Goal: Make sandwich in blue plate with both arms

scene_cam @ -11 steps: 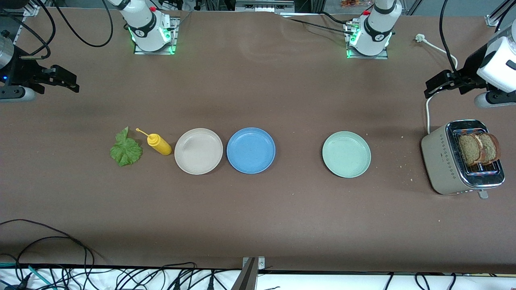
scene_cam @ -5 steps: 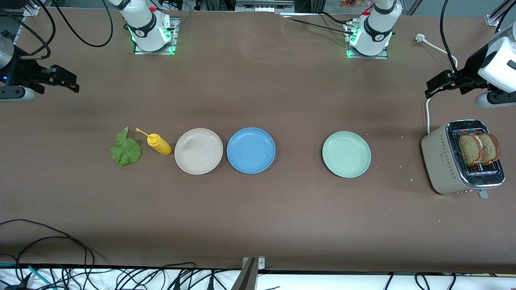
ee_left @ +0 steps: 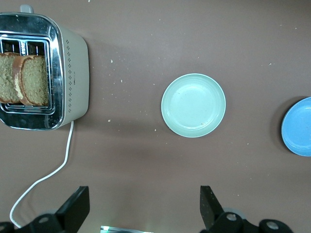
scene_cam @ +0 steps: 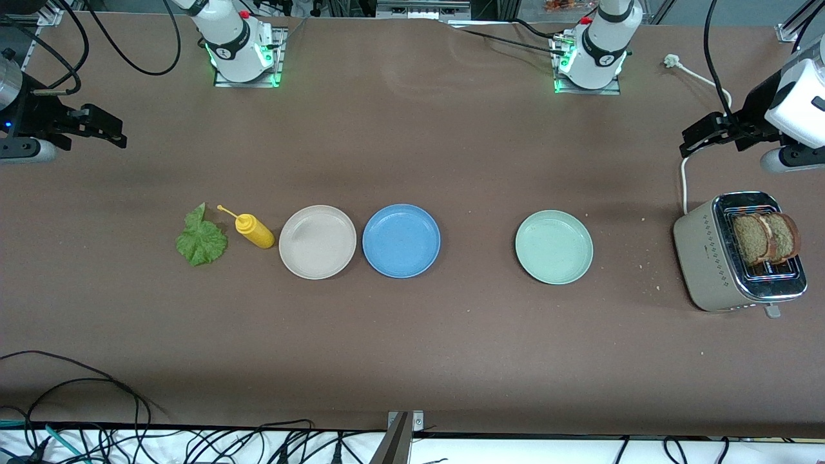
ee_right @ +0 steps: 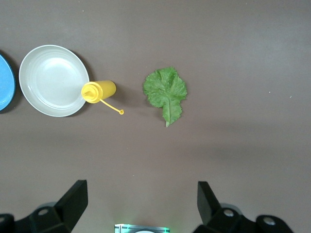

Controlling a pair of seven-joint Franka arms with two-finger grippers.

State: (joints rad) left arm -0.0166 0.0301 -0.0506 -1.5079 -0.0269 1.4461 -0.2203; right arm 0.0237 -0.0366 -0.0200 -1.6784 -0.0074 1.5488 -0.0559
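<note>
The blue plate [scene_cam: 401, 240] sits empty mid-table, and its edge shows in the left wrist view [ee_left: 297, 127] and the right wrist view [ee_right: 5, 82]. The sandwich's parts lie apart. Two brown bread slices [scene_cam: 766, 237] [ee_left: 23, 78] stand upright in the toaster [scene_cam: 709, 258]. A green lettuce leaf [scene_cam: 201, 240] [ee_right: 165, 91] lies flat toward the right arm's end. My left gripper [scene_cam: 699, 135] [ee_left: 144, 204] hangs open and empty over the table by the toaster. My right gripper [scene_cam: 103, 129] [ee_right: 142, 199] hangs open and empty at the right arm's end.
A yellow squeeze bottle [scene_cam: 254, 231] lies between the leaf and a beige plate [scene_cam: 317, 241]. A pale green plate [scene_cam: 553, 247] sits between the blue plate and the toaster. The toaster's white cord [scene_cam: 684, 183] trails under the left gripper. Loose cables [scene_cam: 77, 386] cross the table's near edge.
The left arm's wrist has shifted very slightly; everything on the table stays where it was.
</note>
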